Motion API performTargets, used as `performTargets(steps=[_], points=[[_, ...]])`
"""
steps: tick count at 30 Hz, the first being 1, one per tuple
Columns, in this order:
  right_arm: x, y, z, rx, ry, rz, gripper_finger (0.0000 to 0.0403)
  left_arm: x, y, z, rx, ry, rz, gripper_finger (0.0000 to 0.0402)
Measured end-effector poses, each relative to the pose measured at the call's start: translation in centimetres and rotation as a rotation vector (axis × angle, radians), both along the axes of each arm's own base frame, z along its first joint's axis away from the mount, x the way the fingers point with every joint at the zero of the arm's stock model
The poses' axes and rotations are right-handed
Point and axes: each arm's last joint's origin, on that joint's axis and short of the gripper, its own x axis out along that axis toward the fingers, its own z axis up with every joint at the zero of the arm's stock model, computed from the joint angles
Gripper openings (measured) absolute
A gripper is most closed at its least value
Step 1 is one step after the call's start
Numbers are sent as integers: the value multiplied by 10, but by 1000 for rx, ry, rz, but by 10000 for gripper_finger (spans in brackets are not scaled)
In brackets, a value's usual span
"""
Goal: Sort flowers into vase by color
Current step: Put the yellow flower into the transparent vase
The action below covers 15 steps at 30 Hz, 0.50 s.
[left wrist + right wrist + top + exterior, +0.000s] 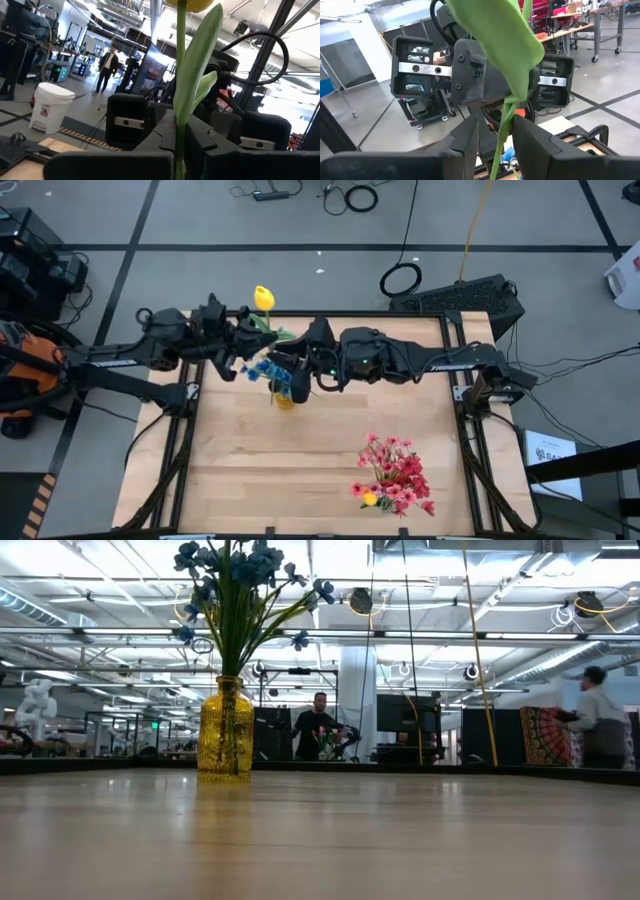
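Both arms meet over the far half of the tabletop [300,470], near its 11 o'clock area. The left hand [258,337] and the right hand [292,348] face each other with a yellow tulip [263,298] between them. Its bud points toward 12 o'clock, past the tabletop's far edge.

In the left wrist view, the tulip's green stem [180,100] runs up between the left hand's dark fingers [235,155], which are pressed onto it, pinching the stem. In the right wrist view, the stem and a broad leaf [510,45] pass between the right hand's fingers [465,145], which sit close on either side. Whether they actually grip the stem cannot be told.

An amber glass vase [224,730] stands upright on the tabletop just beneath the hands, at roughly 11 o'clock from centre. It holds blue flowers [235,570] on green stems.

A loose heap of pink and red flowers [395,473] lies at about 5 o'clock on the tabletop, with one small yellow bud [370,499] at its near edge, well apart from the vase.

People [318,725] stand in the room beyond.
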Motion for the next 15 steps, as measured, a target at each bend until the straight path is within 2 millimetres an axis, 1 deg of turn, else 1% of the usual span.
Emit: performTargets(steps=[3,10,12,15], points=[[0,0,-2,14,20,-2,84,2,0,-1,-2,6,0,12],[-1,-2,-7,16,71,-6,13,3,0,-2,-3,6,2,12],[-1,-3,-7,16,75,-10,6,4,0,-2,-3,7,3,12],[-1,-5,-7,16,72,-14,7,4,0,-2,-4,6,5,18]])
